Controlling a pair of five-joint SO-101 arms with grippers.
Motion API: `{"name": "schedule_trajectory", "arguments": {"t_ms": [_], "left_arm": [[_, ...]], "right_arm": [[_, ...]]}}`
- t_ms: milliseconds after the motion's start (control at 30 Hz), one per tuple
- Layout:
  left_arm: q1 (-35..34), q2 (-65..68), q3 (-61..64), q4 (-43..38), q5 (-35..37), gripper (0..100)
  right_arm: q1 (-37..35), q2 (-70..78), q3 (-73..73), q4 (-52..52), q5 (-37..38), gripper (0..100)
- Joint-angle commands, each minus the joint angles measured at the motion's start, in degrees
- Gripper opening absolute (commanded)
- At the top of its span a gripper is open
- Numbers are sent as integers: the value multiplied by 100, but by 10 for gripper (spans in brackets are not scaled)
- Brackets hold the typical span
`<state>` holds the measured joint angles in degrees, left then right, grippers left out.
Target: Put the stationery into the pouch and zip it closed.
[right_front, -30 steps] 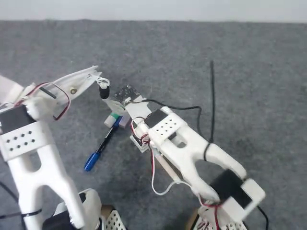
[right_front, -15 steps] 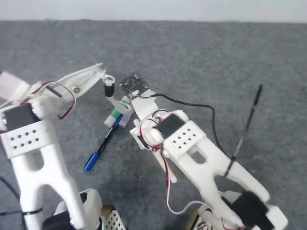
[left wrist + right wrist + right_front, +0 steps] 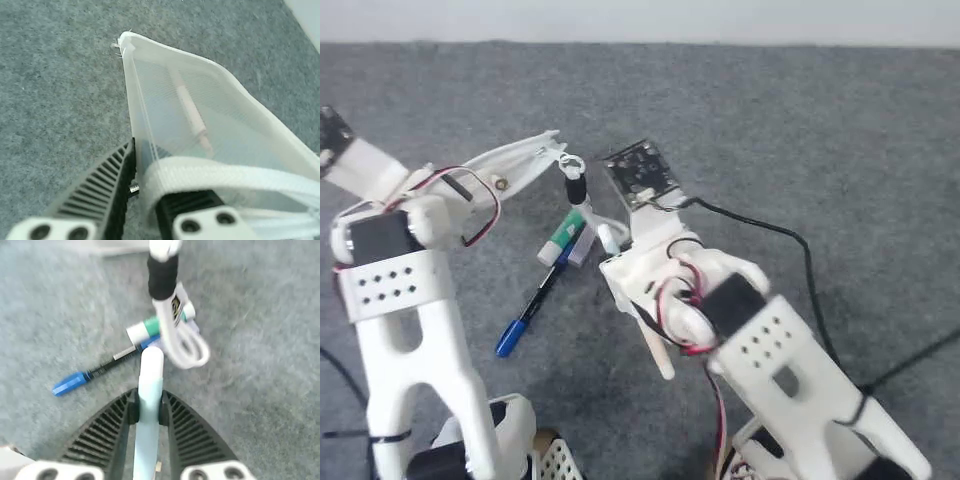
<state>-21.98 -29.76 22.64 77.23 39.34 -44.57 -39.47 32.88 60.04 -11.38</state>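
Gripping the pale pen (image 3: 150,372) firmly in my right gripper (image 3: 148,407), I would steer its tip around the zip cord (image 3: 162,277) dangling just ahead, up into the pouch (image 3: 210,130) that my left gripper (image 3: 145,187) clamps by its rim.

This looks like a robotics lab or a maker's test bench. Two white plastic arms (image 3: 405,330) stand side by side on a table (image 3: 840,120) covered in grey, carpet-like felt. Their red and white wires (image 3: 672,318) run exposed along the links. A bare circuit board (image 3: 640,172) sits on one wrist, and a black cable (image 3: 760,225) trails loose over the felt. A plain pale wall (image 3: 640,20) lies behind.
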Motion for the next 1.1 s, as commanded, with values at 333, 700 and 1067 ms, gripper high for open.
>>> {"name": "schedule_trajectory", "arguments": {"t_ms": [333, 700, 1067], "left_arm": [[211, -70, -312, -237, 35, 11], [290, -79, -321, -211, 18, 11], [299, -79, -338, -211, 18, 10]], "right_arm": [[-673, -1798, -62, -435, -378, 6], [-699, -1912, -62, -2325, -334, 6], [-725, -1877, -62, -3547, 853, 6]]}}
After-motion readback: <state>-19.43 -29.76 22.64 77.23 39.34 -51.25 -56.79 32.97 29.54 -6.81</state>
